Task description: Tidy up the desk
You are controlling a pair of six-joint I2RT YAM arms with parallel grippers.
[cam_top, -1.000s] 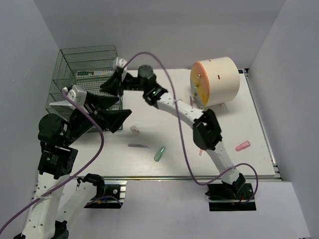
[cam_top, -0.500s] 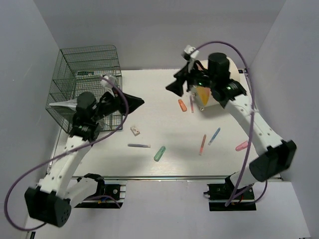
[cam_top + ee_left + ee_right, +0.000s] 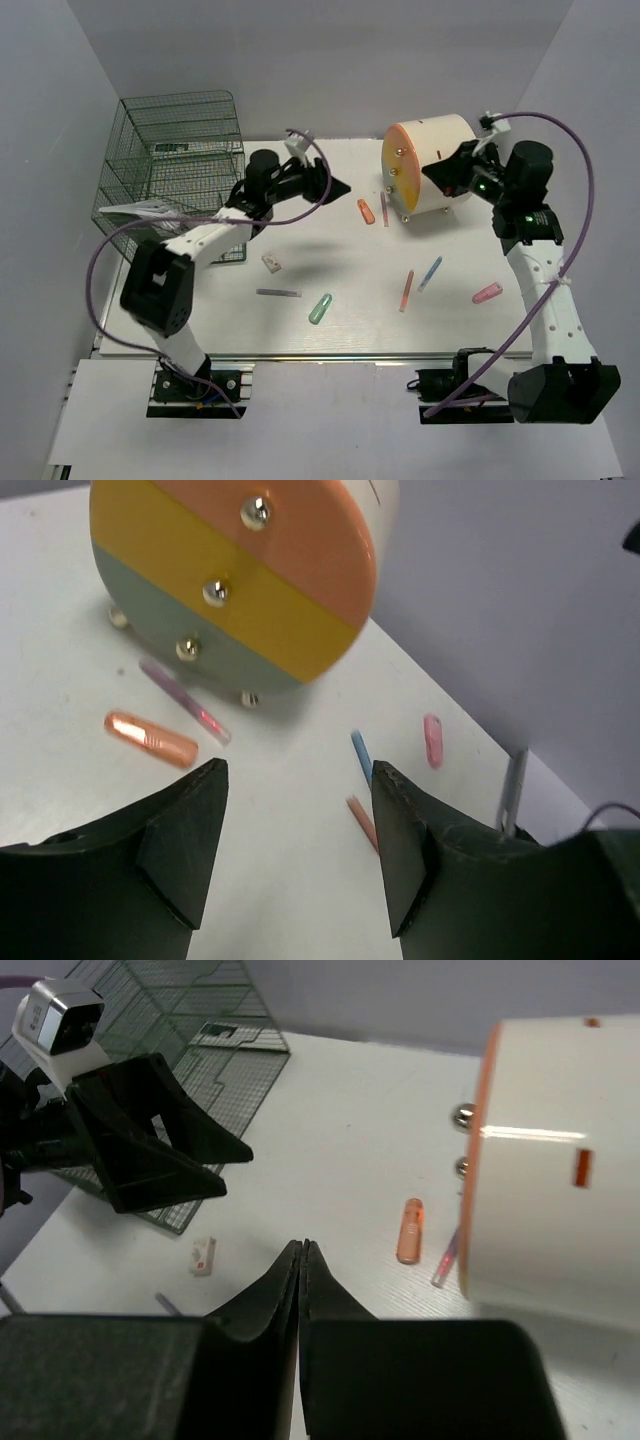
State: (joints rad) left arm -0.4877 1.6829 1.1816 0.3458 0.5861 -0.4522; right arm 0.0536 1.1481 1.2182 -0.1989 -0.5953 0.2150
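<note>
The white desk (image 3: 330, 250) holds scattered small items: an orange capsule (image 3: 366, 211) with a thin purple pen (image 3: 384, 208) beside it, a small eraser (image 3: 271, 262), a second purple pen (image 3: 278, 293), a green marker (image 3: 320, 308), an orange pen (image 3: 407, 290), a blue pen (image 3: 430, 272) and a pink capsule (image 3: 487, 293). My left gripper (image 3: 335, 186) hangs open and empty above the desk's back middle; in its wrist view (image 3: 298, 780) bare desk shows between the jaws. My right gripper (image 3: 432, 172) is shut and empty, raised in front of the cylinder; it also shows in its wrist view (image 3: 303, 1247).
A cream cylinder with an orange face (image 3: 430, 165) stands at the back right; its face has orange, yellow and grey-green bands with metal knobs (image 3: 230, 570). A green wire-mesh rack (image 3: 175, 160) stands at the back left. Aluminium rails edge the desk.
My right arm has swung from far left by the rack back to the right, over the cylinder. My left gripper has moved from the rack out toward the desk's back middle. The desk items have stayed put.
</note>
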